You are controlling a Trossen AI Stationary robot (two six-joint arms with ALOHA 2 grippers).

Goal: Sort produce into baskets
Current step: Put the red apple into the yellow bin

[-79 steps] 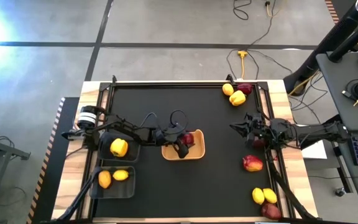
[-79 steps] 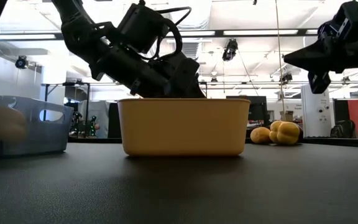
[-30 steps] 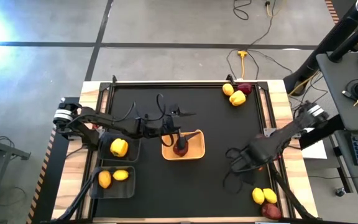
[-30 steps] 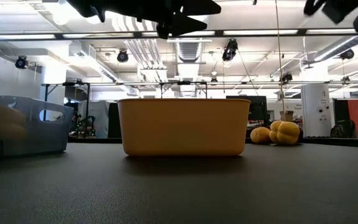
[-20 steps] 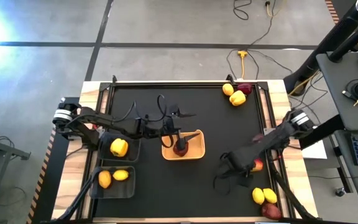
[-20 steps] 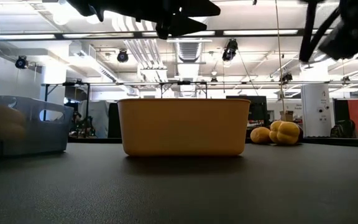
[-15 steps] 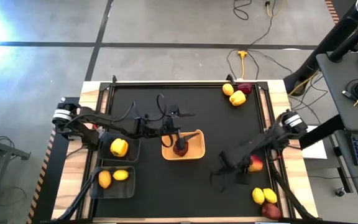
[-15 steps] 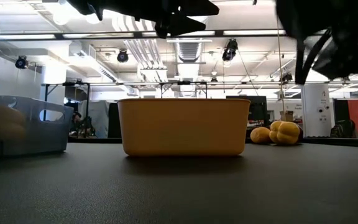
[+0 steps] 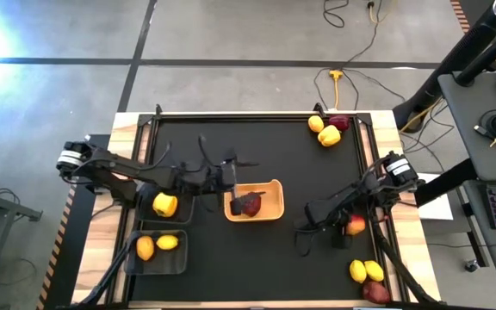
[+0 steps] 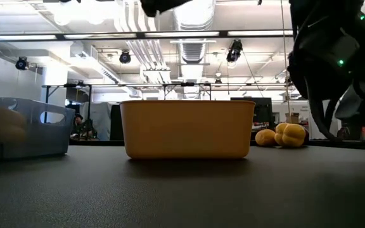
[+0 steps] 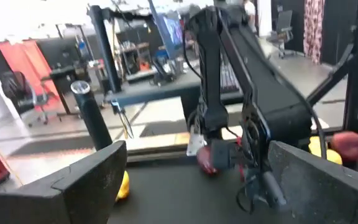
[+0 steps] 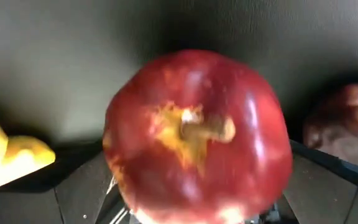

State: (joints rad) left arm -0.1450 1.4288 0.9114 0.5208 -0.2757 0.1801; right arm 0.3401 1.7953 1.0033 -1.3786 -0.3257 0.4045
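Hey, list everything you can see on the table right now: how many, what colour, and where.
tray: one, yellow-tan, mat centre
dark red fruit: one, in the tray
bins: two, dark see-through, left side
yellow pepper: one, in the rear bin
lemons: two, yellow-orange, in the front bin
rear cluster: two yellow pieces and one dark red, far right corner
red apple: one, right side under the right arm
front cluster: two yellow pieces and one dark red, near right corner
left pincer: open, raised near the tray
right pincer: close to the red apple
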